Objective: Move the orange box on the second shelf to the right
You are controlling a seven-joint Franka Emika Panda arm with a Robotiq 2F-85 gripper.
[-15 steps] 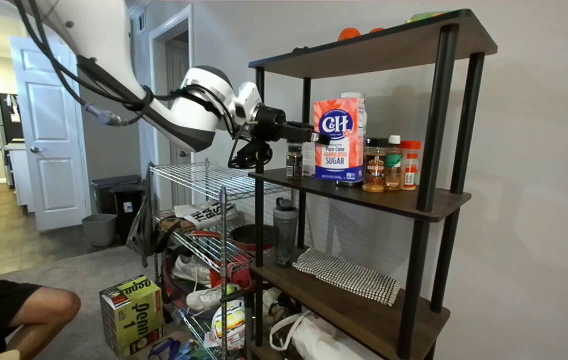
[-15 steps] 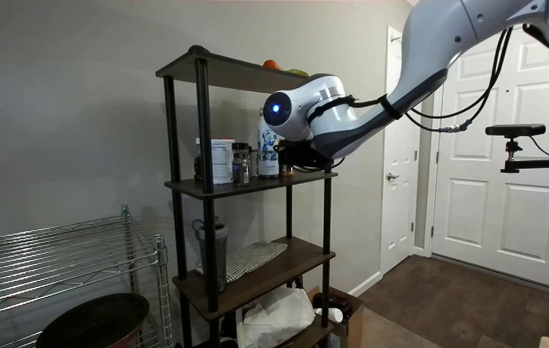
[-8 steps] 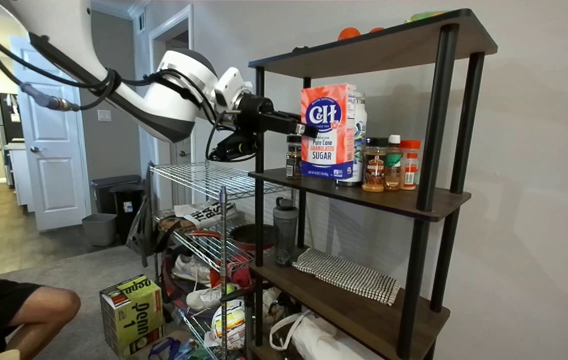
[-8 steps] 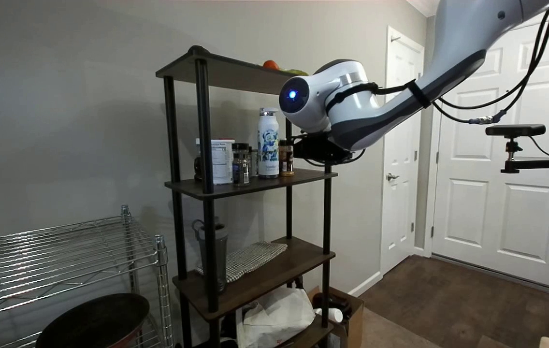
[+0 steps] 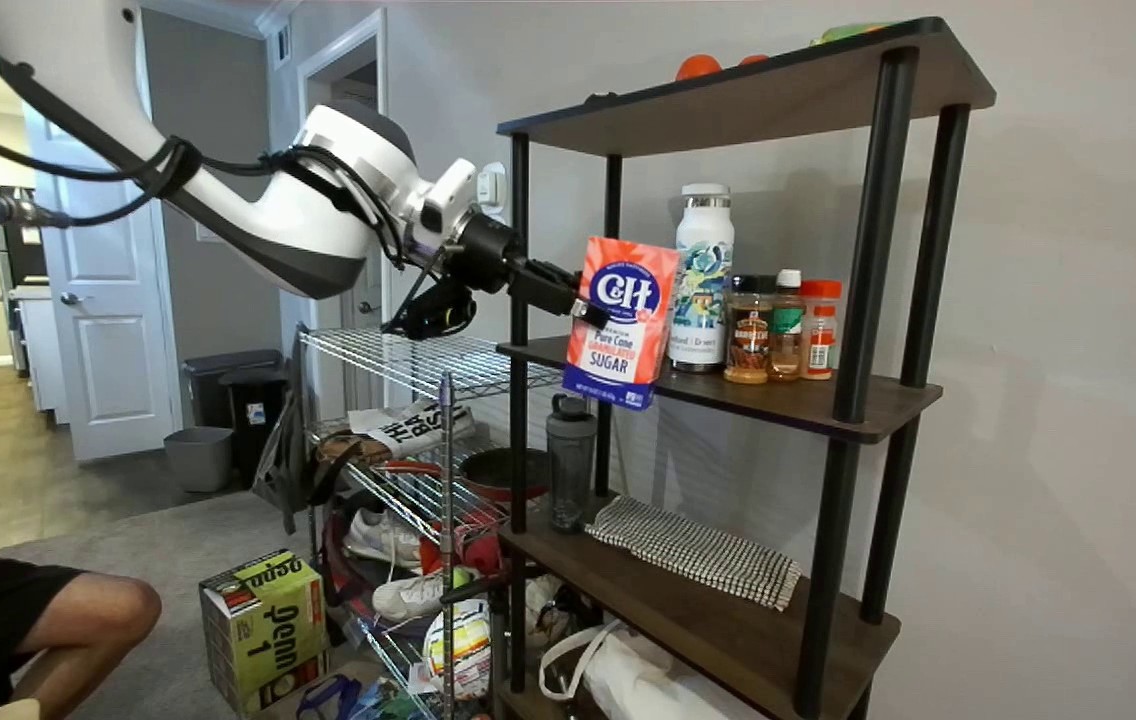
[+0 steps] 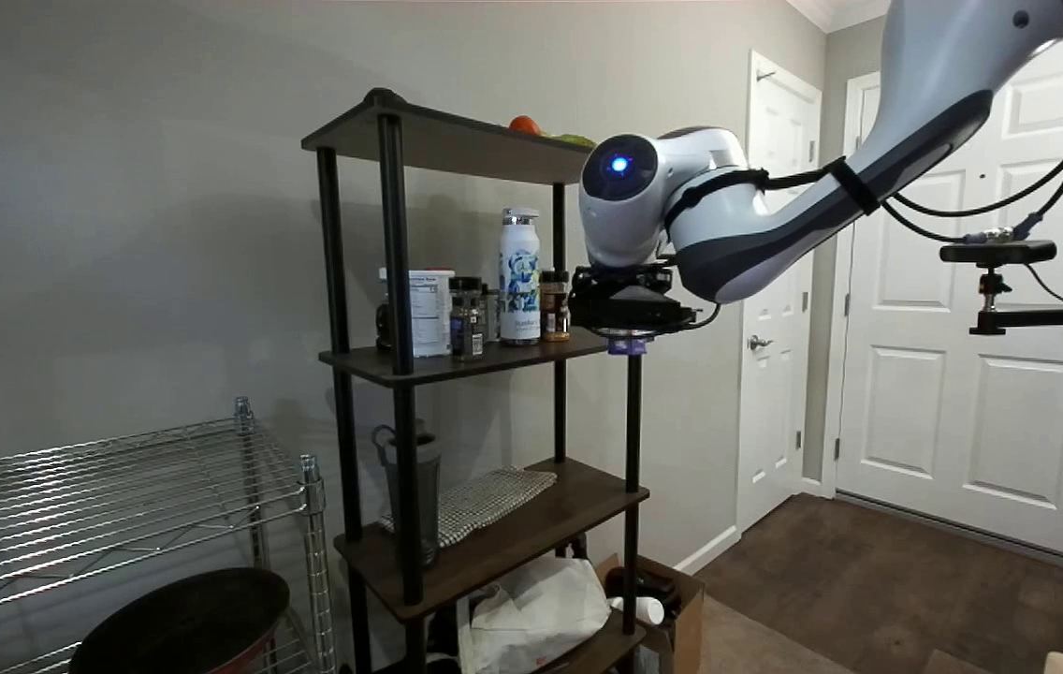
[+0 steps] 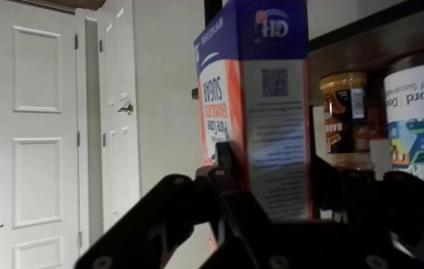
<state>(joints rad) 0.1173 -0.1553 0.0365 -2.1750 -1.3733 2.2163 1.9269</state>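
The orange box (image 5: 628, 345), a sugar carton with a round blue logo, is held in front of the second shelf (image 5: 878, 402), off its board. It is tilted, its top leaning right and its blue bottom below the board's front edge in an exterior view. My gripper (image 5: 592, 313) is shut on the box. In the wrist view the fingers (image 7: 270, 160) press on its front and back, and the box (image 7: 275, 112) appears upside down. In an exterior view only the box's purple-blue bottom (image 6: 627, 344) shows beneath the wrist. The second shelf (image 6: 494, 363) also shows there.
On the second shelf stand a white bottle (image 5: 701, 270), a barbecue spice jar (image 5: 748, 335), red-capped jars (image 5: 819, 330) and a white tub (image 6: 429, 314). Black posts (image 5: 520, 240) hold the topmost board (image 5: 768, 105) above. A wire rack (image 5: 398, 355) stands beside the unit.
The box, in my gripper throughout, has come away from the shelf, moved left and lower in an exterior view, and tilted from upright. The bottle behind it is uncovered.
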